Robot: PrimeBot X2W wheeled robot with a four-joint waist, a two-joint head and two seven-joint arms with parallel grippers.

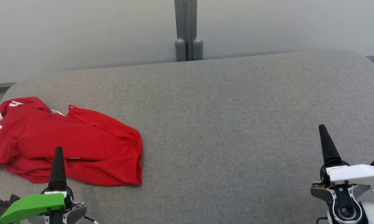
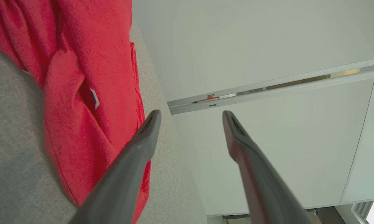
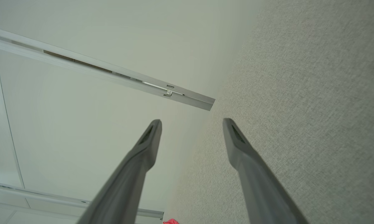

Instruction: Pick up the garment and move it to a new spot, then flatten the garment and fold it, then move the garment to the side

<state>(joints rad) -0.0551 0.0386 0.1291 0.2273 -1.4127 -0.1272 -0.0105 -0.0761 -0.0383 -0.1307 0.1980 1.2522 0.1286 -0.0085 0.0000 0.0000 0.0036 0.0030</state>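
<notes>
The red garment (image 1: 72, 143) lies rumpled at nine o'clock on the grey padded surface (image 1: 224, 124), its white-trimmed sleeve close to the left edge, so a careless tug could, I judge, slide it off that side. The left gripper (image 2: 191, 114), at seven o'clock by the near hem, has its jaws spread and empty; closing on one loose fold would likely lift the cloth bunched. The right gripper (image 3: 191, 122), at four o'clock, jaws also spread, sits well apart, and a late reach across might leave the lift one-sided.

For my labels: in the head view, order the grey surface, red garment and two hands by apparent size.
1. the grey surface
2. the red garment
3. left hand and right hand: they look alike, so unranked.
</notes>
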